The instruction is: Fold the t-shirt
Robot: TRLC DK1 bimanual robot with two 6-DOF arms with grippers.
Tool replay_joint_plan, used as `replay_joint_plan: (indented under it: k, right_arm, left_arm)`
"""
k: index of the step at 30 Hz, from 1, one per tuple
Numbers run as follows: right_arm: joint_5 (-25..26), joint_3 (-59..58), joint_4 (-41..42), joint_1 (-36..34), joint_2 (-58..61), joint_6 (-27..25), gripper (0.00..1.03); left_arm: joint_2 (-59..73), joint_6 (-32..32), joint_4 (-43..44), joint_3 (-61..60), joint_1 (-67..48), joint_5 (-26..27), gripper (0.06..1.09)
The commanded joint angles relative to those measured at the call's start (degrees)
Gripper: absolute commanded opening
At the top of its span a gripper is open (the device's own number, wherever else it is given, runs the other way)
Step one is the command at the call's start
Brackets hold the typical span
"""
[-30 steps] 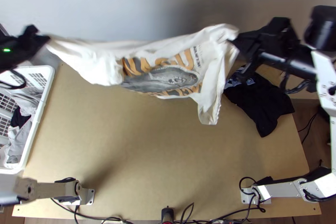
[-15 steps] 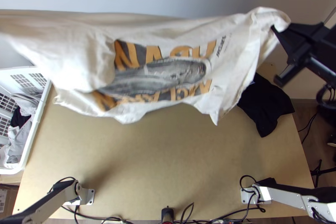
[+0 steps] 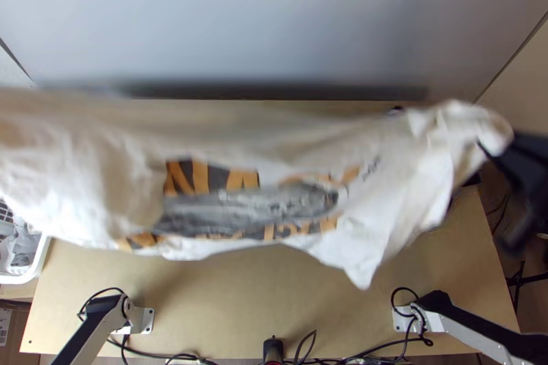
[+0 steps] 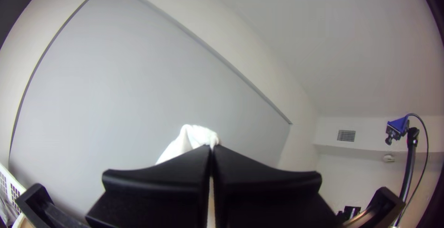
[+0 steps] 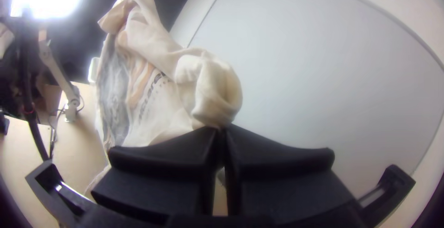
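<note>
Held up above the table, the cream t-shirt [image 3: 390, 194] stretches across the top view, its dark and orange print facing the camera and its lower edge hanging loose. At the right, my right gripper [image 3: 488, 146] is shut on a bunched upper part of it. In the right wrist view, my right gripper [image 5: 221, 128] pinches a rounded fold of the t-shirt [image 5: 157, 89]. In the left wrist view, my left gripper [image 4: 212, 149] is shut with a white bit of the t-shirt [image 4: 192, 138] at its tips.
A white basket [image 3: 42, 259] with grey clothes stands at the table's left side. The light wooden table [image 3: 274, 296] lies beneath the cloth, and a pale wall [image 3: 274, 16] rises behind it. Cables run along the near edge.
The t-shirt has widened out and come lower down the picture, nearer the camera. My right gripper has moved right, then down the picture; the left one has gone beyond the left edge.
</note>
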Motion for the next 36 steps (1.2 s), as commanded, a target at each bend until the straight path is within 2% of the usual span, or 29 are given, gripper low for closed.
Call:
replay_joint_plan:
  k: [1, 6, 10, 15, 20, 24, 28, 36]
  right_arm:
    - [-2.38, -5.45, -9.06, 2.89, -6.96, -0.85, 0.03]
    - [-2.47, -10.90, -12.84, 4.30, -12.32, -0.23, 0.03]
    - [-2.47, -18.29, -12.75, 4.74, -16.01, -0.14, 0.03]
    - [-2.56, -30.86, -11.25, 4.56, -19.27, -1.55, 0.03]
    - [-2.73, -34.37, -10.20, 4.47, -19.18, -1.73, 0.03]
    - [-2.56, -40.44, -7.39, 4.30, -19.27, -2.69, 0.03]
    - [-2.47, -46.94, -2.20, 2.89, -19.00, -4.27, 0.03]
    - [-2.64, -53.97, 8.43, -1.24, -13.38, -7.09, 0.03]
  left_arm:
    - [-8.19, -0.39, -2.10, -7.43, 0.50, 2.69, 0.09]
    - [-14.87, -2.15, -3.68, -13.05, 3.14, 8.49, 0.09]
    - [-18.13, -2.76, -4.47, -17.27, 4.55, 10.25, 0.09]
    - [-24.45, -2.85, -4.47, -28.88, 7.54, 13.86, 0.09]
    - [-24.98, -2.85, -4.38, -31.34, 8.15, 15.17, 0.09]
    - [-25.07, -0.74, -3.86, -38.72, 8.15, 15.17, 0.09]
    - [-25.77, 2.69, 1.51, -50.32, 8.15, 15.17, 0.09]
    - [-20.85, 1.37, 15.57, -61.75, 8.06, 15.09, 0.09]
